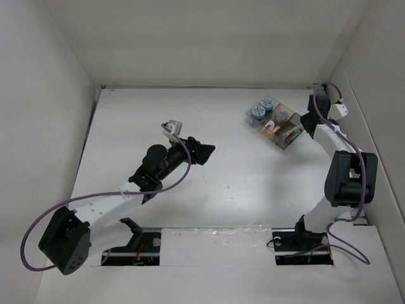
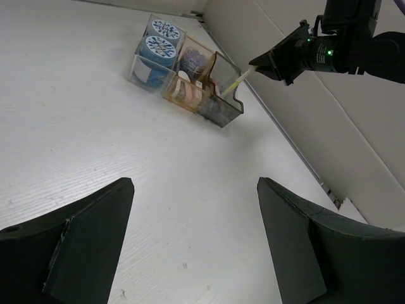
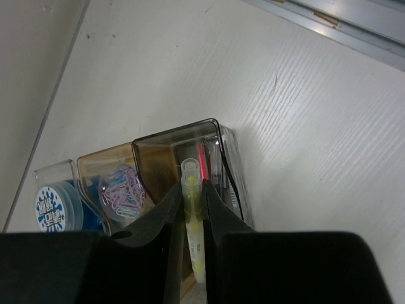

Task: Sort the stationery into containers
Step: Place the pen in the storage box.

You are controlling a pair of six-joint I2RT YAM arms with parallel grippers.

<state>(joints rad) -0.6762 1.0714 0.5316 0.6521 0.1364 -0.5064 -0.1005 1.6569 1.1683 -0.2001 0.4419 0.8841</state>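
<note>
The clear organizer tray (image 1: pixel 288 143) stands at the back right of the table. Two blue-and-white rolls (image 1: pixel 261 108) sit in its left compartments and also show in the left wrist view (image 2: pixel 161 38). My right gripper (image 3: pixel 192 190) is shut on a slim yellow pen (image 3: pixel 192 218) and holds it tilted over the smoky grey end compartment (image 3: pixel 177 136). The pen's back end points into that compartment, where a red pen (image 3: pixel 202 166) and dark pens lie. The left wrist view shows the yellow pen (image 2: pixel 233 83) slanting into the tray (image 2: pixel 224 113). My left gripper (image 2: pixel 196 183) is open and empty above bare table, well left of the tray.
A tan compartment holds pastel paper clips (image 3: pixel 120 190). White walls enclose the table; the right wall (image 1: pixel 373 114) runs close behind the tray and my right arm (image 1: pixel 348 174). A metal strip (image 3: pixel 342 25) runs along the wall's foot.
</note>
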